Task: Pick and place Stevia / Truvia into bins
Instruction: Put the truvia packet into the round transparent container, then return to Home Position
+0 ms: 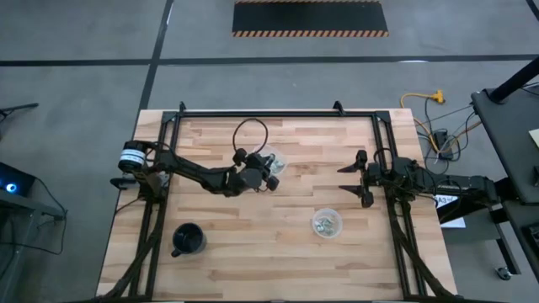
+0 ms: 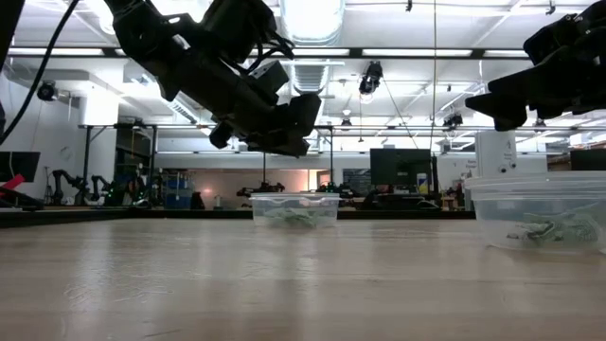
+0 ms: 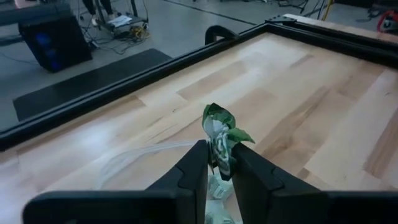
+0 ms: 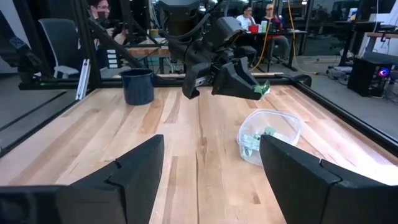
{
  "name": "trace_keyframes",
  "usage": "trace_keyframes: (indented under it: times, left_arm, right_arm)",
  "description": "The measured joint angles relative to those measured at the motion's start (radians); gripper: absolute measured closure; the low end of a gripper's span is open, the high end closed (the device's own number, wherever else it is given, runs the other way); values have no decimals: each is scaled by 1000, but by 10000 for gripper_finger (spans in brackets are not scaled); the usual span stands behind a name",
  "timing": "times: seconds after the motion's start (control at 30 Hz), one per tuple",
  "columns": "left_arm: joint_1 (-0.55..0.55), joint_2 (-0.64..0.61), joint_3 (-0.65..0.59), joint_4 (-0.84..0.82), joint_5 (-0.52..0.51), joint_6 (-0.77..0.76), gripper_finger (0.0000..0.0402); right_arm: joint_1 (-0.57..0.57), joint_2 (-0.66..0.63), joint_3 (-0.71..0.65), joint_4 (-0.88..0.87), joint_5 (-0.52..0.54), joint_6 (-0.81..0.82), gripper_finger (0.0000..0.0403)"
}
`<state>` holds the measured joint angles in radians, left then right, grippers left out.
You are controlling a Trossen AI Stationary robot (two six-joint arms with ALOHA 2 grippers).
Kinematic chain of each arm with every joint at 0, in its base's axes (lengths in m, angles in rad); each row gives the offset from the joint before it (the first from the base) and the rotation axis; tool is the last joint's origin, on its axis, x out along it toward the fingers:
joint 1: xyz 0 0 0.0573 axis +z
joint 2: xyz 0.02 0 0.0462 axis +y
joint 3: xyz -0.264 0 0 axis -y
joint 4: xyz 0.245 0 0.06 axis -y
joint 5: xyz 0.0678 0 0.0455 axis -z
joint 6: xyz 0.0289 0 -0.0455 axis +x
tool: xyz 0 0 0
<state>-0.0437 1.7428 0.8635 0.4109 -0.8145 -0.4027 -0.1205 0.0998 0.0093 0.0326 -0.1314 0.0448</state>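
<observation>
the black mug [image 1: 189, 240] stands at the near left. my left gripper [image 1: 271, 180] hangs just over the far cup [image 1: 274, 162], pinching one green packet [image 3: 221, 134]. the near cup [image 1: 327, 223] holds more packets. my right gripper [image 1: 352, 178] waits at the right, fingers spread wide.

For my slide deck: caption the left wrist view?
Left claw pinching a crumpled green-white sweetener packet above a clear cup's rim.

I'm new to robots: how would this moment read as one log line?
left end effector: shut on Stevia packet, above far cup | right end effector: open, waiting at table's right | near cup: holds packets
</observation>
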Motion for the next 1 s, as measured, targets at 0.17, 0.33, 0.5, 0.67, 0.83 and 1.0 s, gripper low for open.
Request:
trace_keyframes:
  times: [0.17,0.33,0.5,0.67,0.83,1.0]
  left_arm:
    - [0,0,0,0,-2,17,350]
    - [0,0,0,0,-2,16,339]
    - [0,0,0,0,-1,16,295]
    - [0,0,0,0,-2,17,239]
    - [0,0,2,0,-2,18,201]
    - [0,-1,2,0,-2,18,193]
  right_arm:
    - [0,0,0,0,0,0,152]
    - [0,0,0,0,0,0,154]
    - [0,0,0,0,0,0,149]
    - [0,0,0,0,0,0,148]
    - [0,0,0,0,0,0,153]
    - [0,0,0,0,0,0,152]
